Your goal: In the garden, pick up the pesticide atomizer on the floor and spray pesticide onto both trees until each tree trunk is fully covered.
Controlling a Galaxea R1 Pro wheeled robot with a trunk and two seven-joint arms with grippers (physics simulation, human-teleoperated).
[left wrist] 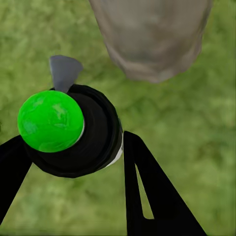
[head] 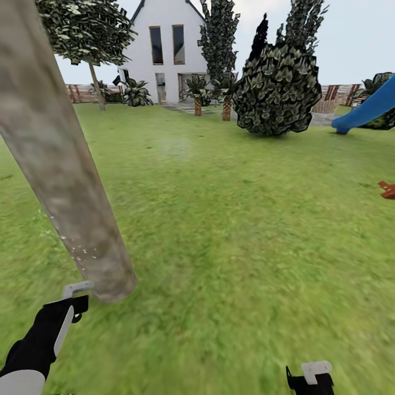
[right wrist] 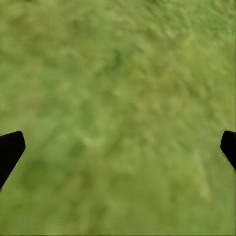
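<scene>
The left gripper (left wrist: pixel 73 162) is closed around the pesticide atomizer (left wrist: pixel 73 132): in the left wrist view its 2 black fingers (left wrist: pixel 147 187) press against either side of a round black body topped by a bright green cap, with a grey nozzle pointing away from the gripper toward the base of the tree trunk (left wrist: pixel 152 34). In the head view the left arm ends low at the left, a small grey-white piece (head: pixel 77 287) at its tip lying just beside the foot of the tree trunk (head: pixel 55 153), which rises ahead of the gripper and leans across that view's left side. Tiny white specks of pesticide (head: pixel 82 252) dot the lower trunk, just above and ahead of the left gripper.

The right gripper (right wrist: pixel 118 147) is wide open and holds nothing; its 2 dark fingertips (right wrist: pixel 10 150) sit at the far edges of the right wrist view with only the blurred grass floor (right wrist: pixel 118 98) between them. In the head view the right arm's end (head: pixel 312 378) hangs low, well apart from the trunk and to the right of the left gripper.

Far beyond both grippers across the lawn (head: pixel 230 208) stand the second tree (head: pixel 90 38), a rounded dark bush (head: pixel 277 88), a white house (head: pixel 164 49), a slatted fence (head: pixel 82 93) and a blue slide (head: pixel 367 107). A small orange object (head: pixel 387 190) lies on the grass well to the right
</scene>
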